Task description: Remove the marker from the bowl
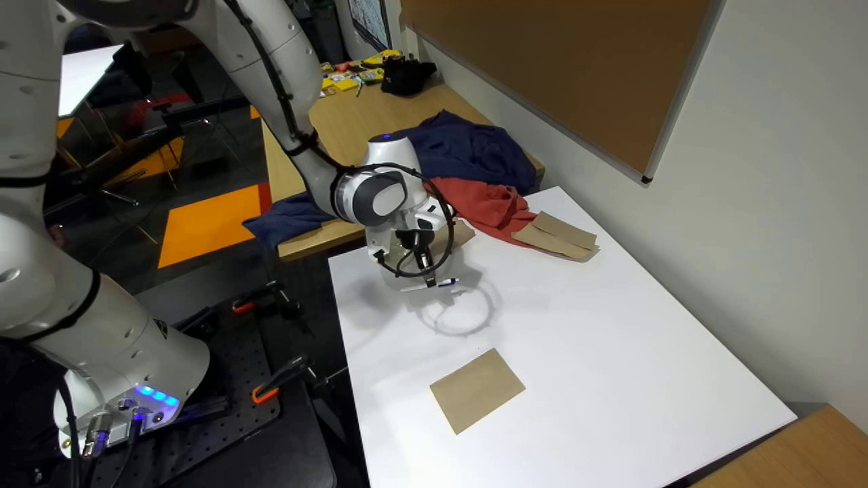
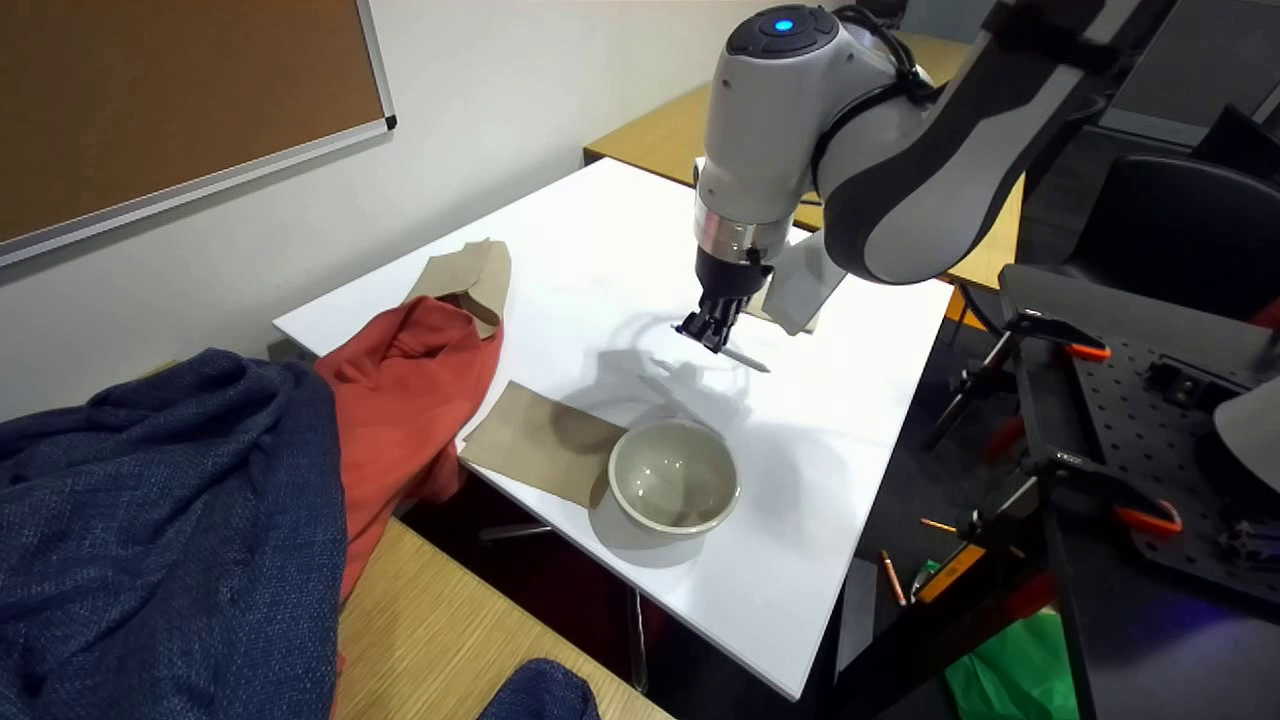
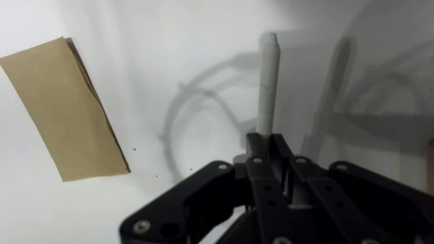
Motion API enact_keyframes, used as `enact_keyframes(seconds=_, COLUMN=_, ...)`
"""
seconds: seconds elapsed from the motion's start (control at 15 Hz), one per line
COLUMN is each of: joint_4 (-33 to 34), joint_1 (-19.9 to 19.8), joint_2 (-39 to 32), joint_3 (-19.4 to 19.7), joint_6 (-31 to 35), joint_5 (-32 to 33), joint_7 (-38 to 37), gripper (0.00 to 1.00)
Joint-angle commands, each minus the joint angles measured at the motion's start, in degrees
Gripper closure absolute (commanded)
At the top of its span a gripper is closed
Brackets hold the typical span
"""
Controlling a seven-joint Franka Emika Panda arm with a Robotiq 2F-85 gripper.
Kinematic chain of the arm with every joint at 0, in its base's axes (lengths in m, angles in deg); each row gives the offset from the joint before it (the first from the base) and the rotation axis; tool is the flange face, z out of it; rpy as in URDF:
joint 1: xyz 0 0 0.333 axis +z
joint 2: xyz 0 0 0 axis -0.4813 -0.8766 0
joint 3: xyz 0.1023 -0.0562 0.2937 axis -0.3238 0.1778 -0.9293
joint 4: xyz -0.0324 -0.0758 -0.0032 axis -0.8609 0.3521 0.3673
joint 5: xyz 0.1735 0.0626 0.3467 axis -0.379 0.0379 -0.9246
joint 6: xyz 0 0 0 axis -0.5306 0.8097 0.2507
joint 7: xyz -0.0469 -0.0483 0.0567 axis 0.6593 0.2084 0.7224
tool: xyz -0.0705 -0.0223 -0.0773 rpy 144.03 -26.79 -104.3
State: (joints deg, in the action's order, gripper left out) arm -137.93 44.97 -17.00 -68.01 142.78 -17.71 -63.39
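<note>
Claw (image 3: 266, 138) is clamped on the marker (image 3: 269, 81), gripping it across the body with an end sticking out each side (pale tip and blue end show in both exterior views). It's up off the surface (image 2: 580, 250), shadow (image 3: 340, 57) apart from it. Bowl (image 2: 675, 475) sits upright, off to one side of the claw, marker outside it. Brown sheet (image 2: 545, 443) beside the bowl; second brown sheet (image 1: 477, 391) on the claw's opposite side. Red cloth (image 2: 410, 370), then navy cloth (image 2: 180, 530), farther out.
</note>
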Motion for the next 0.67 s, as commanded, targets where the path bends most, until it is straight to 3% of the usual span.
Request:
enact_keyframes(seconds=0.0, joint_4=0.93, joint_1=-0.43, joint_2=-1.71, joint_3=-0.84, joint_6=1.22, joint_5=-5.3, joint_7=4.73, gripper=0.97)
enact_keyframes(seconds=0.13, joint_4=1.29, joint_1=0.0, joint_2=-2.14, joint_3=-0.76, joint_6=0.96, joint_5=-7.45, joint_7=6.61, gripper=0.97)
enact_keyframes(seconds=0.2, joint_4=1.54, joint_1=0.27, joint_2=-2.28, joint_3=-0.6, joint_6=0.77, joint_5=-8.31, joint_7=7.3, gripper=0.64)
enact_keyframes(seconds=0.27, joint_4=1.64, joint_1=0.47, joint_2=-2.33, joint_3=-0.5, joint_6=0.71, joint_5=-9.05, joint_7=7.93, gripper=0.63)
enact_keyframes(seconds=0.6, joint_4=1.98, joint_1=0.86, joint_2=-2.22, joint_3=-0.3, joint_6=0.61, joint_5=-10.69, joint_7=9.37, gripper=0.27)
